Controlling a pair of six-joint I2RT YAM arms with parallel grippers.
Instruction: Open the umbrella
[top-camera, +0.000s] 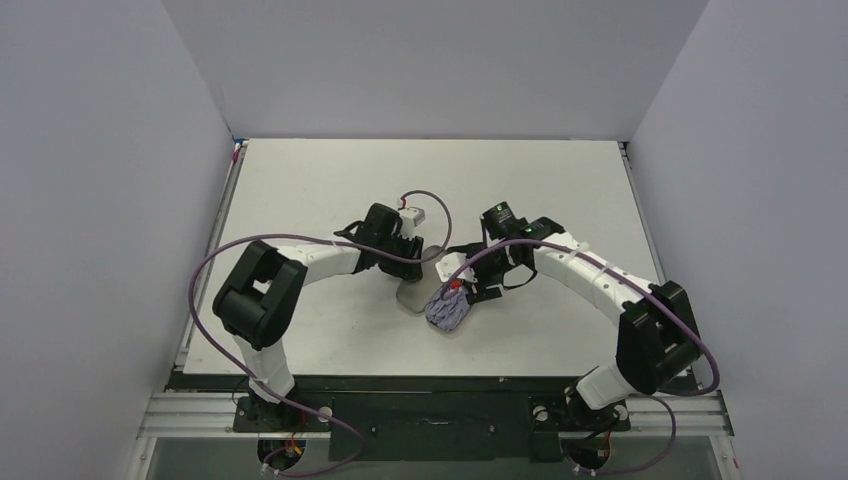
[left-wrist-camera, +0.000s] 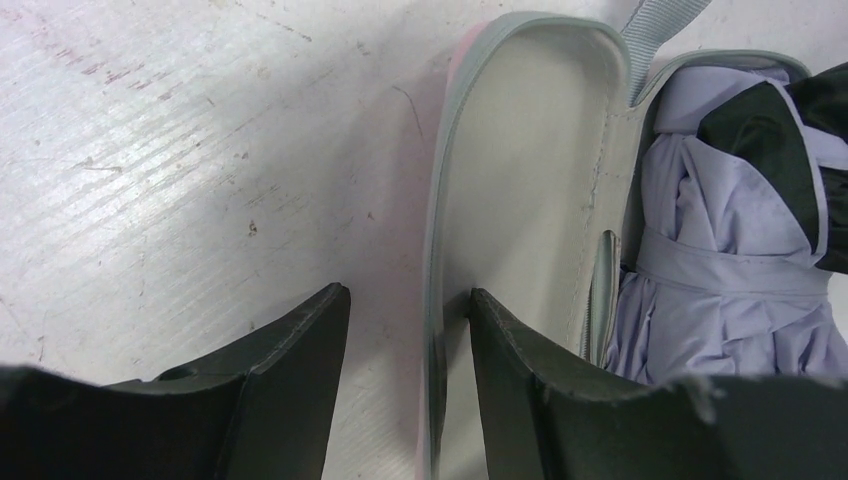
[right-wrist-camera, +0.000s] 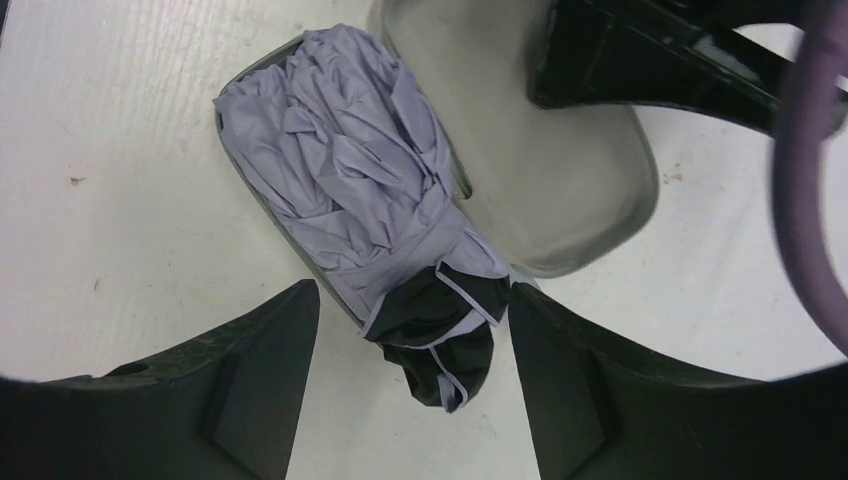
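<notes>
The umbrella (top-camera: 447, 310) is folded up, pale lavender and crinkly with a black end, and lies in the lower half of an open clamshell case. In the right wrist view the umbrella (right-wrist-camera: 340, 150) points its black end down between the fingers of my right gripper (right-wrist-camera: 410, 288), which stands open around it. My left gripper (left-wrist-camera: 408, 293) is open and straddles the rim of the case's lid (left-wrist-camera: 530, 150). Its right finger touches the lid's grey inner face and its left finger is outside, apart from the rim. The umbrella's fabric (left-wrist-camera: 720, 250) shows beside the lid. Its shaft and handle are hidden.
The lid (right-wrist-camera: 540, 200) lies flat on the white table (top-camera: 330, 180) to the left of the umbrella, pink outside and grey inside. A grey strap (left-wrist-camera: 655, 20) runs off the case's far end. Grey walls close the table on three sides. Purple cables loop from both arms.
</notes>
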